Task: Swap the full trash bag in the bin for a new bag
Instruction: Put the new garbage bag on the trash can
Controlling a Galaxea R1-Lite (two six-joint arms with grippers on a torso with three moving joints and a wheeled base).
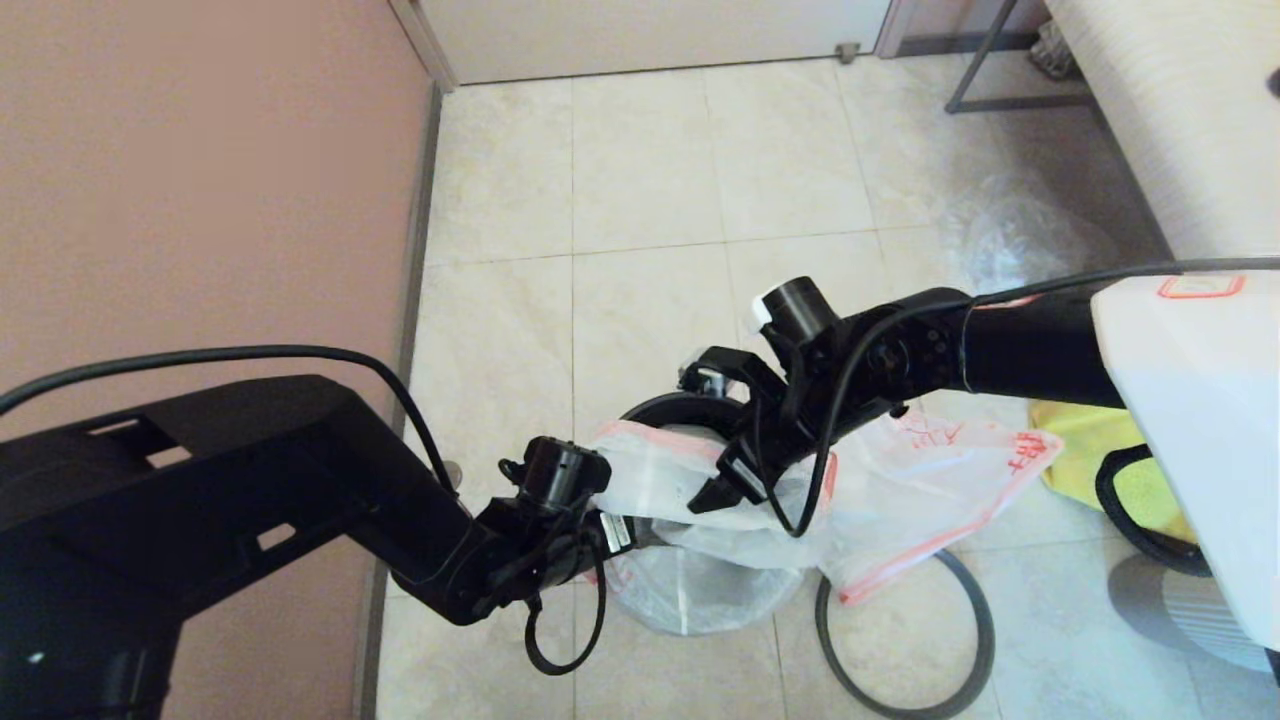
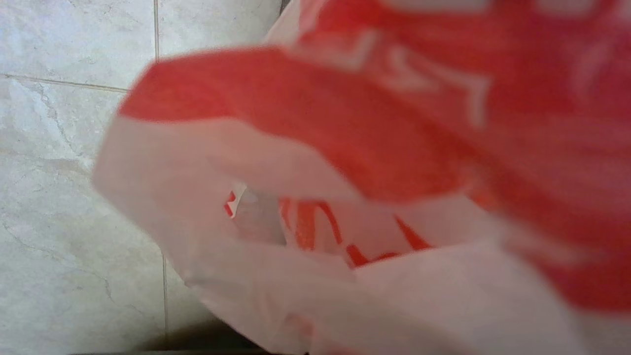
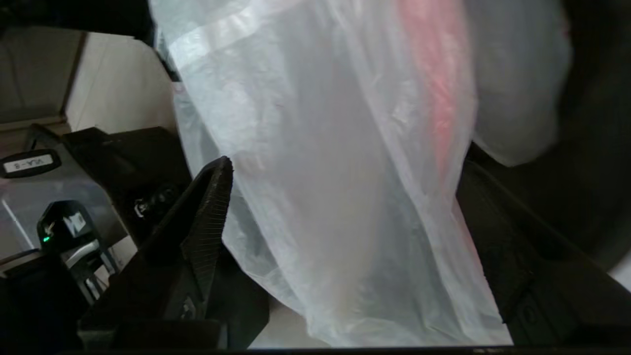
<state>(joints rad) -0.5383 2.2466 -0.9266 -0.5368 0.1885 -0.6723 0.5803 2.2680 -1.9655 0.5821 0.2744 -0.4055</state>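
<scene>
While left gripper [image 1: 600,515] pinched white-and-red bag [image 1: 900,480] edge, jaws closed on it, right gripper [image 3: 345,207] straddled bag over bin [image 1: 665,408], jaws wide.

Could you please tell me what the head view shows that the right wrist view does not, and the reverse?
Only the head view shows the dark-grey hoop lying on the floor tiles, the yellow bag and the left end effector. Only the right wrist view shows a small green light. Both show the white-and-red bag.
</scene>
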